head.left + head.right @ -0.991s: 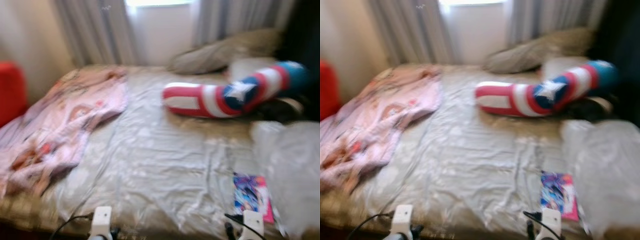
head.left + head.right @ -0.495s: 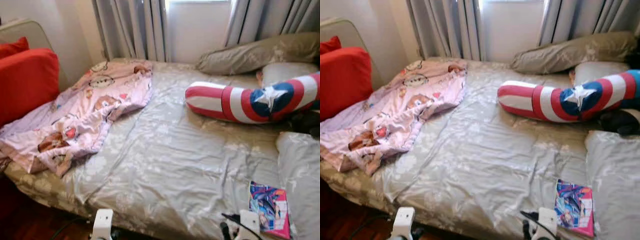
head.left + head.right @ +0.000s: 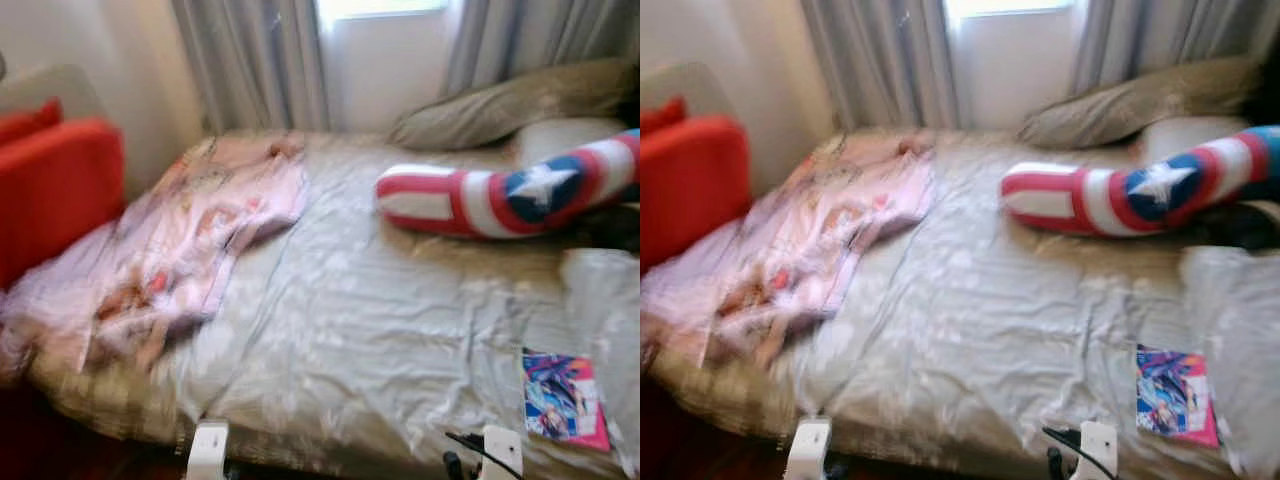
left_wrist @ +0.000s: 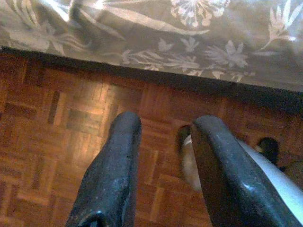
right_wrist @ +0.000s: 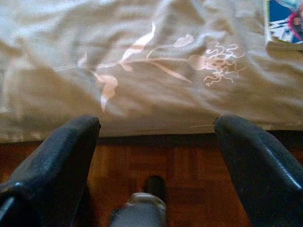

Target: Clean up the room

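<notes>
Grey-green floral bedding covers the bed (image 3: pixel 360 330) in the left eye view, slightly blurred; nothing appears tidied yet. A crumpled pink blanket (image 3: pixel 190 240) lies heaped on the bed's left side, spilling toward a red cushion (image 3: pixel 55 190). A red, white and blue star pillow (image 3: pixel 500 200) lies across the far right, below a grey pillow (image 3: pixel 500 105) by the curtains (image 3: pixel 250 60), and a colourful book (image 3: pixel 563 397) rests near the front right edge. Right eye view: the same scene; the blanket, star pillow and book all seem left to put in order. Left wrist view: the left pincer (image 4: pixel 163 161) hangs released and empty over the parquet floor (image 4: pixel 61 118), just outside the bed's edge. Right wrist view: the right pincer (image 5: pixel 156 142) is spread wide, holding nothing, at the bed's front edge, the book's corner well beyond it.
</notes>
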Controlling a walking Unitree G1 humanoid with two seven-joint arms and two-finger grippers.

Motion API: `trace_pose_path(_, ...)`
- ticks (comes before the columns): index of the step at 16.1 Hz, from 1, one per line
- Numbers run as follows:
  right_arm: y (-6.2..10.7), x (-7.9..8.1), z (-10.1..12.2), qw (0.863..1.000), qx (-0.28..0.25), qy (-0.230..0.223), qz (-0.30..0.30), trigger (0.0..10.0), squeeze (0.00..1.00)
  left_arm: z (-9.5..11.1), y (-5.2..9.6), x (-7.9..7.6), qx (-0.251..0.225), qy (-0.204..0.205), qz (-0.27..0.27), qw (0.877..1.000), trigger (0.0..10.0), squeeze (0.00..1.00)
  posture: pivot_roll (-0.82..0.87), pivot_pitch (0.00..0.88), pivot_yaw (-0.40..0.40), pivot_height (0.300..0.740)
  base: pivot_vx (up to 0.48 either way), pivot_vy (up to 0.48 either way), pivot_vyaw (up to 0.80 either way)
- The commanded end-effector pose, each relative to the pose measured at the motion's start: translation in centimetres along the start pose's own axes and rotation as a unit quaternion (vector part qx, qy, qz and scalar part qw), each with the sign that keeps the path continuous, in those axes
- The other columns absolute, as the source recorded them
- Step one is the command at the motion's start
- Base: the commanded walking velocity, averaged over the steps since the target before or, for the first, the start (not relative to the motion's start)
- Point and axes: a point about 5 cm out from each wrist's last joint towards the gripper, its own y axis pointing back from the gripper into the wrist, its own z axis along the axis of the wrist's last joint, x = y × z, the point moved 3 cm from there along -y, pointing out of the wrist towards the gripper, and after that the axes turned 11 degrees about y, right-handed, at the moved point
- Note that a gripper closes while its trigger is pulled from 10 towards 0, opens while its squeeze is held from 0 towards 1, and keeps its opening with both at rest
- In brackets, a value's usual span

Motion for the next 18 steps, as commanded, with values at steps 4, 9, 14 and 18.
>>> trace_pose_path(4,-0.13,1.02,0.52,1.000,-0.008,0.002,0.011,10.0,0.00,0.56,0.03,0.86,-0.003,-0.008,0.011,1.000,10.0,0.00,-0.01,0.000,0.057,0.740,0.000,0.355,0.38)
trace_pose_path(9,-0.14,1.15,0.51,1.000,-0.007,-0.004,0.013,10.0,0.00,0.41,0.08,1.10,-0.001,-0.006,0.013,1.000,10.0,0.00,-0.01,0.000,0.057,0.740,0.000,0.355,0.00)
trace_pose_path(14,-0.25,1.42,0.98,1.000,-0.012,-0.001,0.017,10.0,0.00,0.40,0.08,1.04,-0.001,-0.005,0.012,1.000,10.0,0.00,-0.02,0.000,0.055,0.740,0.000,0.355,0.00)
trace_pose_path(18,-0.20,1.33,0.73,1.000,-0.008,-0.001,0.017,10.0,0.00,0.26,0.08,0.94,0.000,-0.004,0.011,1.000,10.0,0.00,-0.02,0.000,0.054,0.740,0.000,0.357,0.00)
